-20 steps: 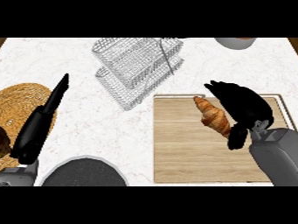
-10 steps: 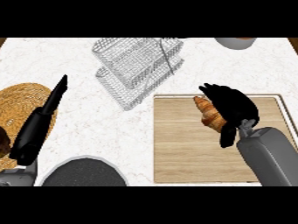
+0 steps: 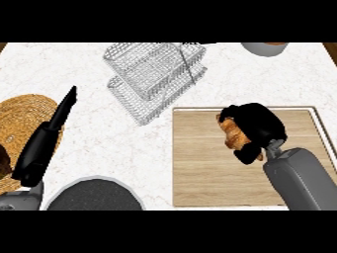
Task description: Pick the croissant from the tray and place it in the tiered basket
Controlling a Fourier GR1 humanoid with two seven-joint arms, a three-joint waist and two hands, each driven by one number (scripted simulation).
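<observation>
Shifted left, black fingers (image 3: 238, 112) curl round flaky croissant (image 3: 234, 134).

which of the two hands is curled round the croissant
The right hand, over the wooden tray, fingers round the croissant. The left hand is straight, holding nothing.

You are looking at a scene with no readable text: nothing is showing any lettering, label, brand, number or sign on any surface or object here.
</observation>
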